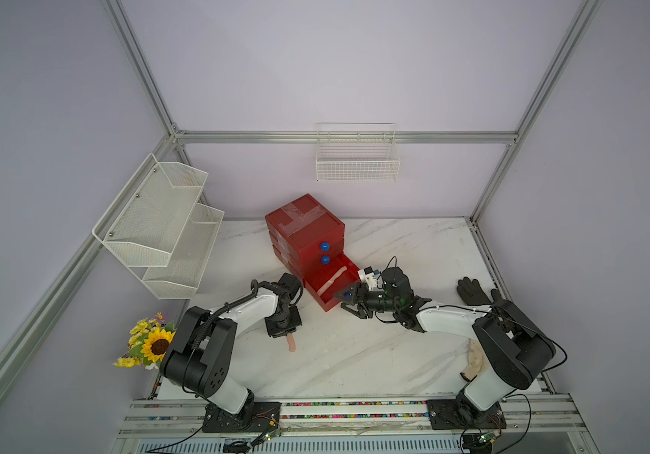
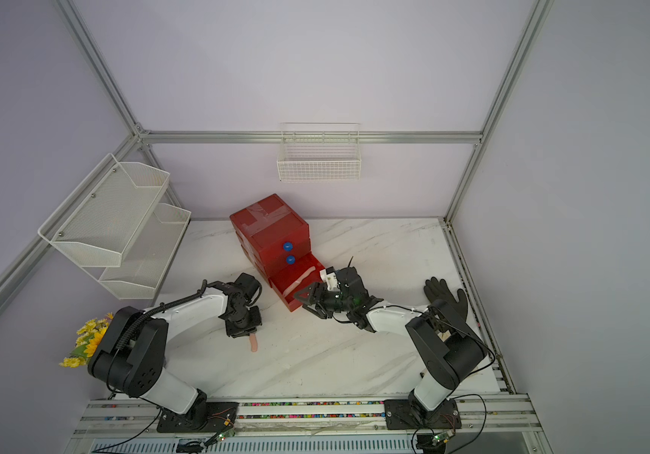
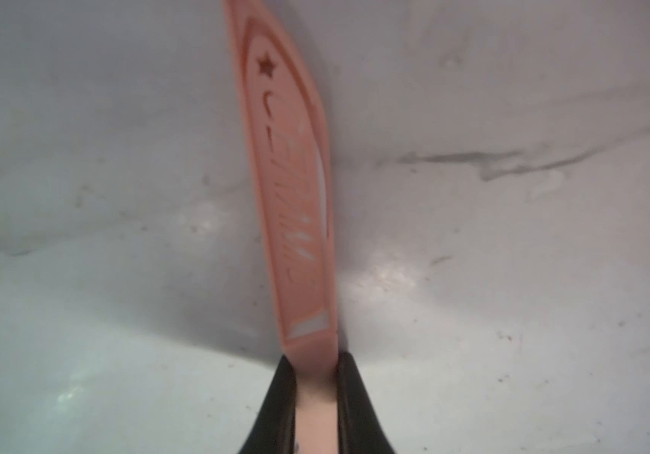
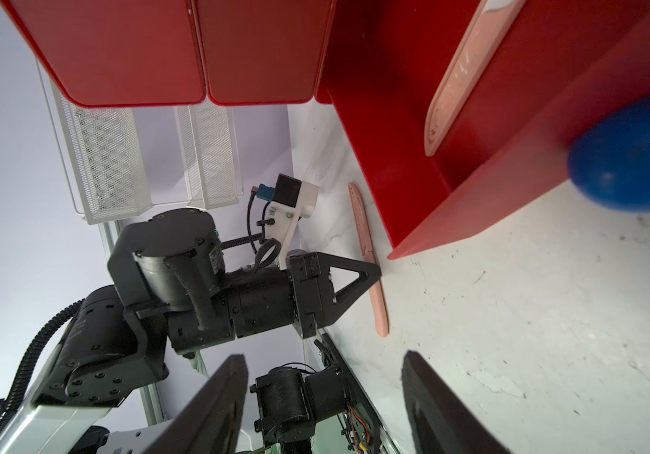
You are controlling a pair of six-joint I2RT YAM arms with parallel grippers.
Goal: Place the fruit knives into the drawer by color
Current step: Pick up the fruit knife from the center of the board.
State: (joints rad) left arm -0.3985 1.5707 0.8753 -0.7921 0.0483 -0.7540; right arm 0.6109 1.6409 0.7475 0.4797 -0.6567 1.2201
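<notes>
A: Pls count the things, quick.

B: Two fruit knives show, both salmon-pink. One red chest (image 1: 307, 228) w/ three drawers and three blue knobs: top knob (image 1: 324, 246), middle knob (image 1: 325, 259), bottom knob (image 4: 630, 157). Also one wire basket (image 1: 358, 165), one mesh rack (image 1: 166, 224) w/ two tiers, one bunch of sunflowers (image 1: 154, 344) and one black glove (image 1: 472, 293).

A: And the grippers?

B: The left gripper (image 3: 315, 361) is clamped on the handle of the first pink knife (image 3: 291, 177); its fingers (image 3: 280, 393) press from both sides. This knife is low at the table (image 1: 394, 353); if it touches there, one cannot tell. The right gripper (image 4: 323, 355) has its jaws wide apart and holds nothing. The bottom knob is just ahead of it, not between the jaws in the wrist view.

A: The other knife?

B: The second pink knife (image 1: 333, 278) lies inside the bottom drawer (image 1: 327, 303), which is pulled out; the two upper drawers are shut.

A: Edges, room?

B: The drawer's front panel sticks out toward the right gripper. The first pink knife is near the drawer's side wall, apart from it. Bare marble runs between both arms to the near edge. The black glove is by the right edge, well apart from the chest.
</notes>
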